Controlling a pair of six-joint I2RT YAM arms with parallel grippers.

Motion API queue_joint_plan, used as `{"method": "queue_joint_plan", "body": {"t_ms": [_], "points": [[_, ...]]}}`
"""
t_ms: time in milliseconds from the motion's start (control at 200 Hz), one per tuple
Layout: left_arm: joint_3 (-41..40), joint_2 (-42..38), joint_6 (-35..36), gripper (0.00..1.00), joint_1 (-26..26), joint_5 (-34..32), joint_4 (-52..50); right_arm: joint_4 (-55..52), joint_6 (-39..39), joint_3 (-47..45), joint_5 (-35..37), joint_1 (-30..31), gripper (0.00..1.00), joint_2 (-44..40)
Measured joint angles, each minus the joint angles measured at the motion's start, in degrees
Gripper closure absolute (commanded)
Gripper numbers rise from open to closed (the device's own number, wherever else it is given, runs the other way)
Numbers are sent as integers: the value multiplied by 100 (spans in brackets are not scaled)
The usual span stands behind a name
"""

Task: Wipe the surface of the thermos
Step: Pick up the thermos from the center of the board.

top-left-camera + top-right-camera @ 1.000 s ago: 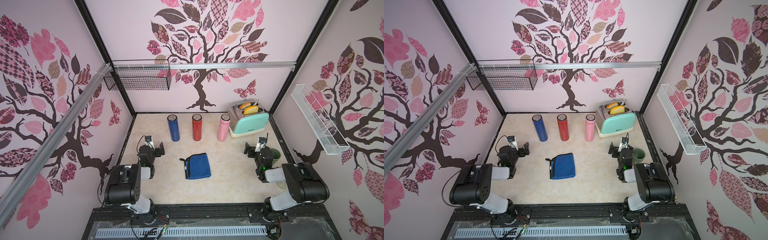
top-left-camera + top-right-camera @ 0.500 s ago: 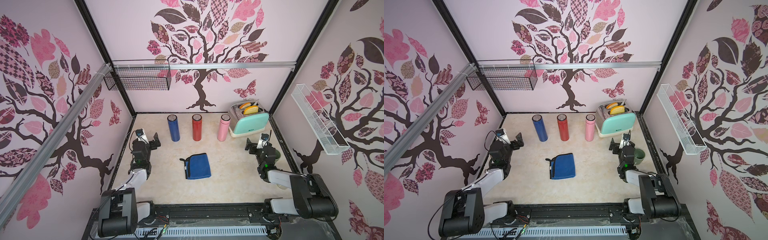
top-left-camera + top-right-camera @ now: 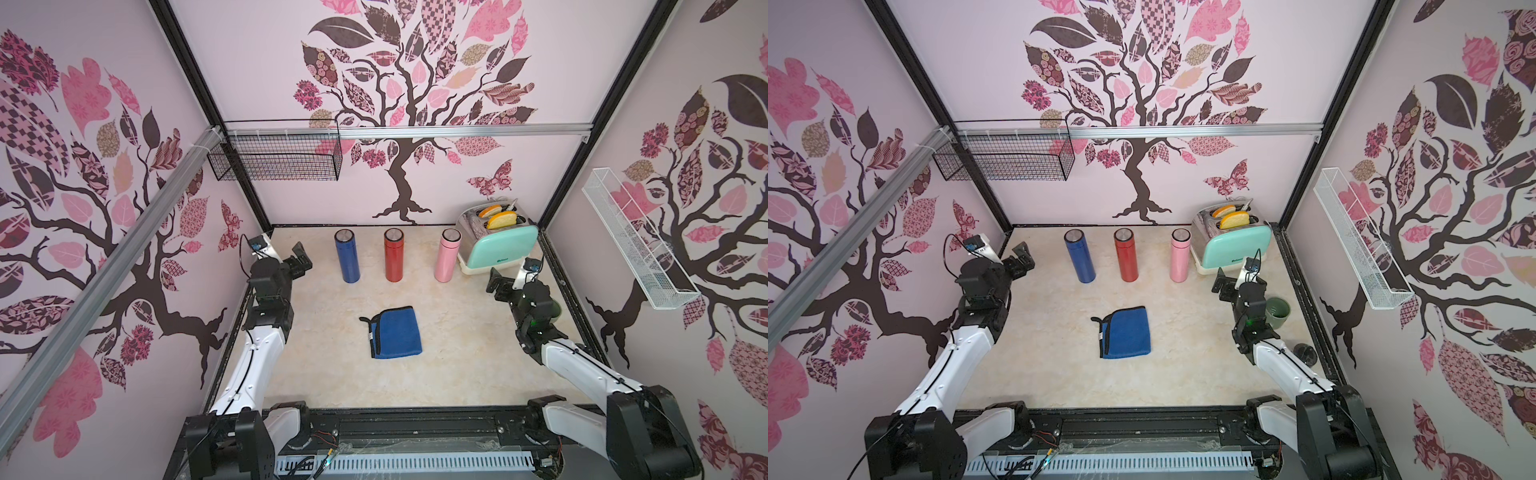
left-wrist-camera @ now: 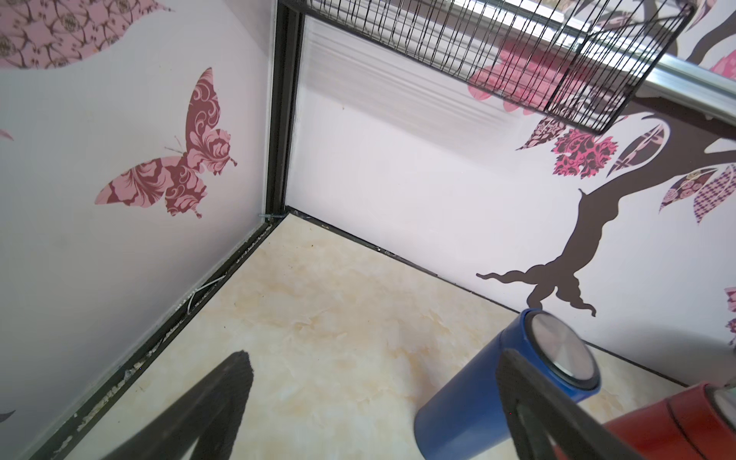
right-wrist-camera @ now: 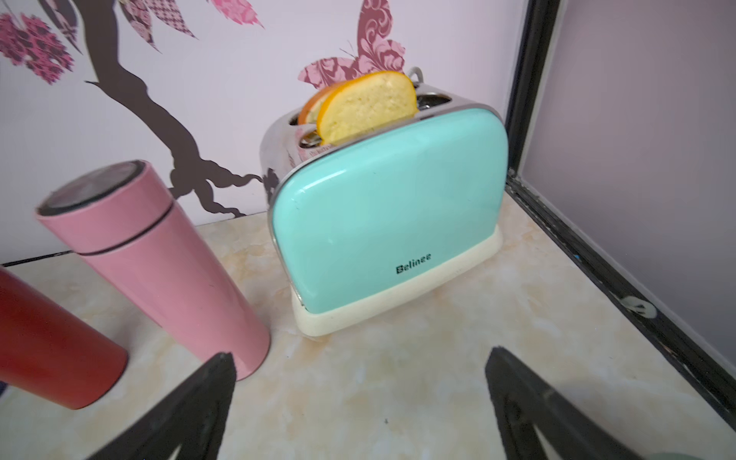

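Blue thermos, red thermos and pink thermos stand upright in a row near the back wall. Your left gripper is beside the blue thermos and your right gripper is by the toaster, both wide open and holding nothing. The cloth lies folded mid-table, apart from everything. It's a marble-look top with tree-decal walls. Only the top views show the cloth.

Both arms have white links, black joints and thin black cables.

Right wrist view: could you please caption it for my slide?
Open right gripper faces a mint toaster holding bread, beside the pink thermos and red thermos.
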Motion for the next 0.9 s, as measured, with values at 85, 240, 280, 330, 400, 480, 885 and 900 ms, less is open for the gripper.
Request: {"method": "queue_joint_plan", "body": {"t_ms": [85,240,280,330,400,480,885,900], "points": [[743,125,7,2,-13,79,-535,-535,44,321,-28,192,0,-127],[1847,557,127,2,-203,286,-1416,-1416,142,785,-201,450,1,-273],[2081,710,184,2,-310,304,-1663,-1624,133,870,-243,527,1,-282],[2363,953,280,2,-472,334,-1965,-1891,129,968,-313,629,1,-286],[2712,1322,400,2,-673,369,-2354,-2249,114,1095,-492,754,1,-282],[2966,1709,501,2,-852,389,-2688,-2614,81,1263,-695,883,1,-236],[3637,2876,841,2,-1294,365,-3574,-3195,-315,1580,-1318,2323,1,837],[3665,2903,855,2,-1318,365,-3585,-3195,-321,1587,-1349,2343,1,890]]}}
